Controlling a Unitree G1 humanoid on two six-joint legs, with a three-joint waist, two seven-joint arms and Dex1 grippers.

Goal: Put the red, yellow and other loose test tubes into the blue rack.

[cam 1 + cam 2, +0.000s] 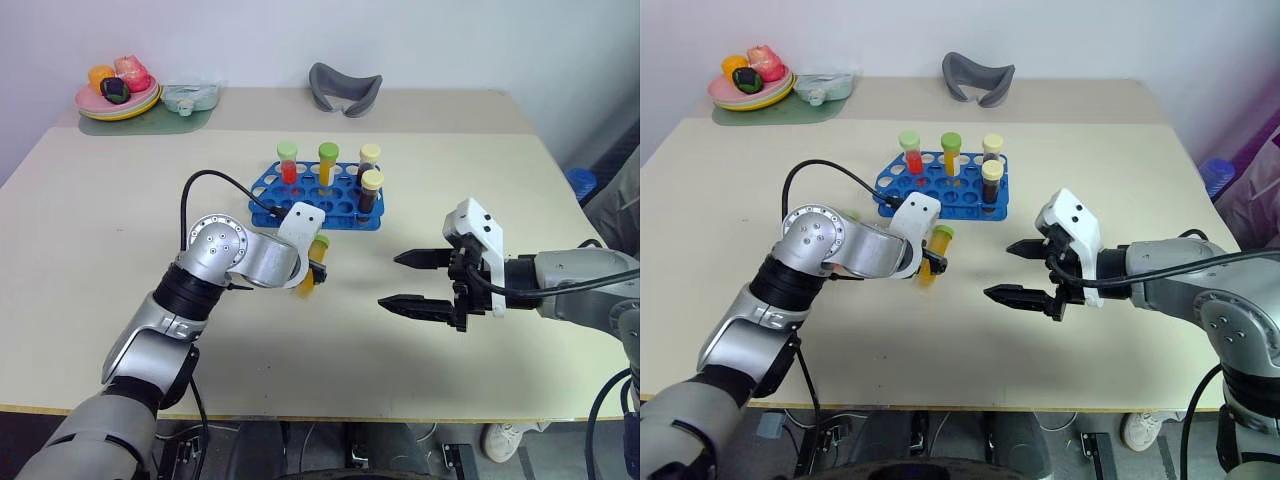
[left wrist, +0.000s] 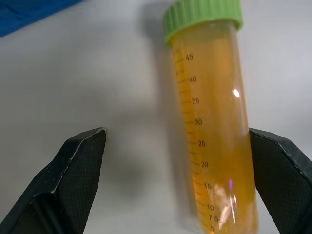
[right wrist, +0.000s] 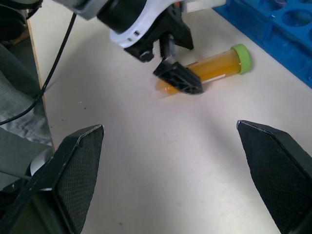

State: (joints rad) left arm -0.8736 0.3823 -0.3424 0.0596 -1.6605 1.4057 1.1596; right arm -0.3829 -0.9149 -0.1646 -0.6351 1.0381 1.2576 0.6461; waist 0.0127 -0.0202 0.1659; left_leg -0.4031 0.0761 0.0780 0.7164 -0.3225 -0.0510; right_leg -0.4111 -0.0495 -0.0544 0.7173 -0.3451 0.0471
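Yellow tube (image 2: 209, 122) lies flat on tabletop (image 1: 100, 200) mid-area, just before blue rack (image 1: 318, 195). Left fingers (image 2: 78, 161) wide open, straddling tube, nothing held. Right gripper (image 1: 415, 280) open, empty. Centre tube between fingers before closing.

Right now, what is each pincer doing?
Left pincer: open, straddling the yellow tube lying on the table, not gripping it.
Right pincer: open, holding nothing.

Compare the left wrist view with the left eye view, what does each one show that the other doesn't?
Left wrist view alone: the volume scale printed along the lying yellow tube.
Left eye view alone: the blue rack holding four upright tubes, the right gripper with open jaws, the plate of toy food at the back.
Both: the yellow tube on the table between the left gripper's open jaws.
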